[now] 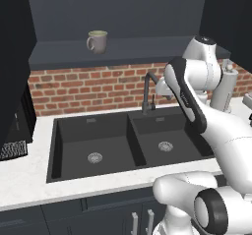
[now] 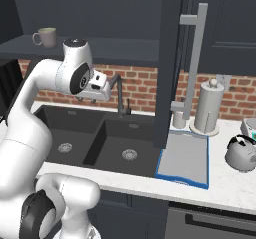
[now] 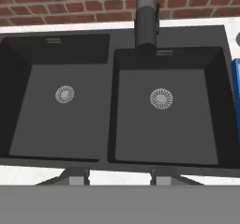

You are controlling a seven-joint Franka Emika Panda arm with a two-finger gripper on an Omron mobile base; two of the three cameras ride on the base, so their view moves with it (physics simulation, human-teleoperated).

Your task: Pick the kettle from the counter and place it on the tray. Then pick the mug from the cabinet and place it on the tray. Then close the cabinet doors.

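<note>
The silver-grey kettle (image 2: 241,153) stands on the white counter (image 2: 225,183) at the far right, just right of the grey, blue-rimmed tray (image 2: 185,158), which has nothing on it. A grey-beige mug (image 1: 97,41) sits on the shelf of the open cabinet (image 1: 123,54); the right base view has the mug (image 2: 45,37) at its upper left. My gripper (image 3: 119,175) hangs open above the black double sink (image 3: 117,110), with nothing between its fingers. It is far from both kettle and mug. The right cabinet door (image 2: 172,58) stands open, its edge toward the camera.
A dark faucet (image 3: 146,21) rises behind the sink, close to my hand (image 2: 97,90). A white paper-towel roll (image 2: 209,107) and a small white bottle (image 2: 178,119) stand behind the tray. The open door's silver bar handle (image 2: 192,58) hangs over the tray. The left door (image 1: 15,57) is open too.
</note>
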